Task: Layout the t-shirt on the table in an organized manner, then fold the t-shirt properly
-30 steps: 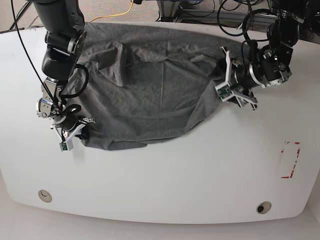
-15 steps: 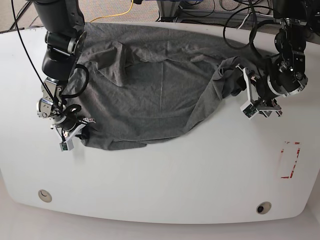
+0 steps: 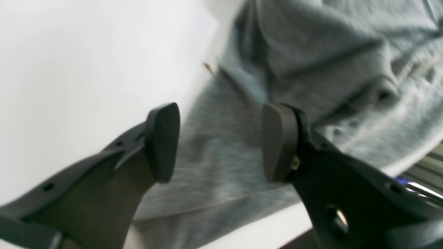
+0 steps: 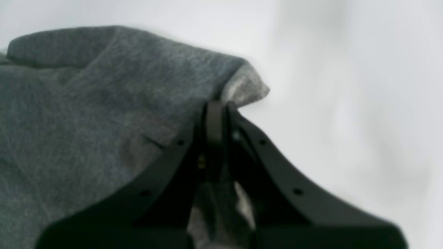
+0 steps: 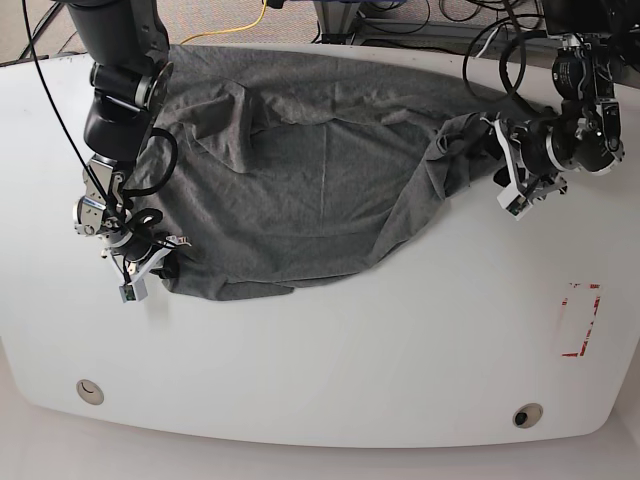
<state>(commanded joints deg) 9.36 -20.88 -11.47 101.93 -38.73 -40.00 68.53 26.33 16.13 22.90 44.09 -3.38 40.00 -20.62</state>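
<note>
The heather-grey t-shirt [image 5: 310,170] lies wrinkled across the far half of the white table [image 5: 350,360]. A bunched fold sits at its right side. My right gripper [image 5: 158,265] is at the shirt's near-left corner. In the right wrist view this gripper [image 4: 216,117] is shut on the t-shirt [image 4: 104,103], with a small tip of cloth sticking out past the fingers. My left gripper [image 5: 503,172] hovers by the shirt's bunched right edge. In the left wrist view it [image 3: 221,143] is open, its fingers [image 3: 162,141] apart above the blurred t-shirt [image 3: 311,52].
A red dashed rectangle mark [image 5: 582,320] is on the table at the right. Two round holes [image 5: 89,390] [image 5: 526,415] sit near the front edge. Cables [image 5: 400,25] and frame parts lie beyond the far edge.
My left gripper swung right from the shirt's right edge, then back toward the far side. The shirt's right part was dragged out to the right and now lies bunched. The right arm has not moved.
</note>
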